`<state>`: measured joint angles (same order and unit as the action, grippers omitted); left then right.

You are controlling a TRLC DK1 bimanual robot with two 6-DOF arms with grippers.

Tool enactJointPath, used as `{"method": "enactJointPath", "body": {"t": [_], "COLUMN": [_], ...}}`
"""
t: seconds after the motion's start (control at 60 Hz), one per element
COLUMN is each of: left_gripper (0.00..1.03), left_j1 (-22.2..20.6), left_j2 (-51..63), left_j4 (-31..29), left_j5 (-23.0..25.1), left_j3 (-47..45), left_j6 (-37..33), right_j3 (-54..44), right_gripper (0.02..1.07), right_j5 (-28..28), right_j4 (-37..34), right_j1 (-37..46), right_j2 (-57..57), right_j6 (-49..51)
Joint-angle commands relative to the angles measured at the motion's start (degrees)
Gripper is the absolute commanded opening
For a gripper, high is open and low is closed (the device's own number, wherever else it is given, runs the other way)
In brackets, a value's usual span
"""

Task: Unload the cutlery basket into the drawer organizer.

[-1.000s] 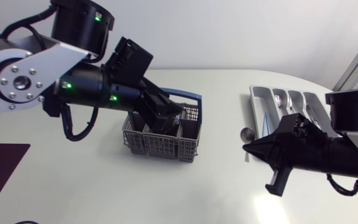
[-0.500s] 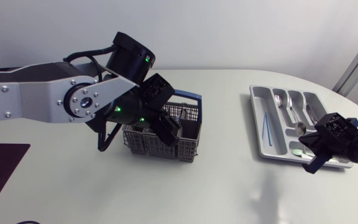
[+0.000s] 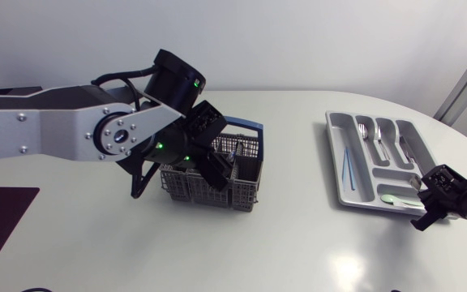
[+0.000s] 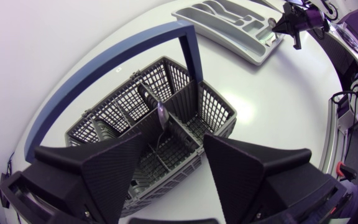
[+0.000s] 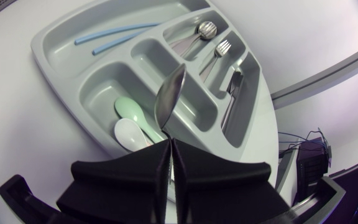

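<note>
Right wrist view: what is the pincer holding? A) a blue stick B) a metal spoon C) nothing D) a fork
B: the right pincer is shut on the handle of a metal spoon, whose bowl points toward the drawer organizer.

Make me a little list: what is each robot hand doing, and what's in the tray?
left gripper: open, above the cutlery basket
right gripper: shut on a metal spoon, over the drawer organizer
cutlery basket: grey, blue handle, one metal piece standing inside
drawer organizer: holds blue sticks, green spoon, white spoon, fork
</note>
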<state>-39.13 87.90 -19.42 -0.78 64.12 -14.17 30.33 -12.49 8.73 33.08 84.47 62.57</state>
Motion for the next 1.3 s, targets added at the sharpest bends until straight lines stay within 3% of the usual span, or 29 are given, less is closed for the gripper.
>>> {"method": "enactJointPath", "body": {"t": [0.0, 0.1, 0.233, 0.433, 0.633, 0.883, 0.983, 1.083, 1.283], "left_gripper": [0.69, 0.69, 0.69, 0.69, 0.68, 0.65, 0.55, 0.46, 0.45], "left_j1": [0.2, 0.2, 0.29, 0.02, 0.02, -0.24, 0.29, 0.81, 1.34], "left_j2": [1.66, 2.1, 2.54, 3.07, 3.77, 4.56, 4.48, 3.86, 3.86], "left_j4": [0.26, 0.26, 0.26, 0.26, 0.44, 1.05, 2.54, 8.17, 16.17], "left_j5": [-0.72, -1.16, -1.51, -1.77, -2.04, -2.04, -2.04, -2.04, -2.04], "left_j3": [-0.75, -0.92, -1.1, -0.92, -0.92, -1.19, -1.36, -3.65, -6.29], "left_j6": [-0.77, -0.59, -0.42, -0.42, -0.15, 1.96, 3.19, 3.98, 3.63], "right_j3": [0.52, -0.71, -1.23, -3.08, -1.32, 0.08, -0.09, -0.18, -0.53], "right_gripper": [0.08, 0.08, 0.09, 0.53, 0.76, 0.85, 0.85, 0.88, 0.91], "right_j5": [1.42, 3.35, 3.88, 3.7, 3.09, 0.01, -1.22, -2.36, -3.94], "right_j4": [2.52, 7.53, 7.79, 7.26, 0.94, -6.01, -6.97, -8.38, -10.93], "right_j1": [0.58, 0.67, 0.49, 0.23, 0.58, 0.05, -0.65, -1.62, -4.69], "right_j2": [2.72, 4.04, 5.09, 2.81, -2.29, -7.21, -9.06, -11.34, -15.91], "right_j6": [3.09, 3.97, 5.02, 4.85, 2.56, -3.5, -6.14, -9.22, -14.84]}}
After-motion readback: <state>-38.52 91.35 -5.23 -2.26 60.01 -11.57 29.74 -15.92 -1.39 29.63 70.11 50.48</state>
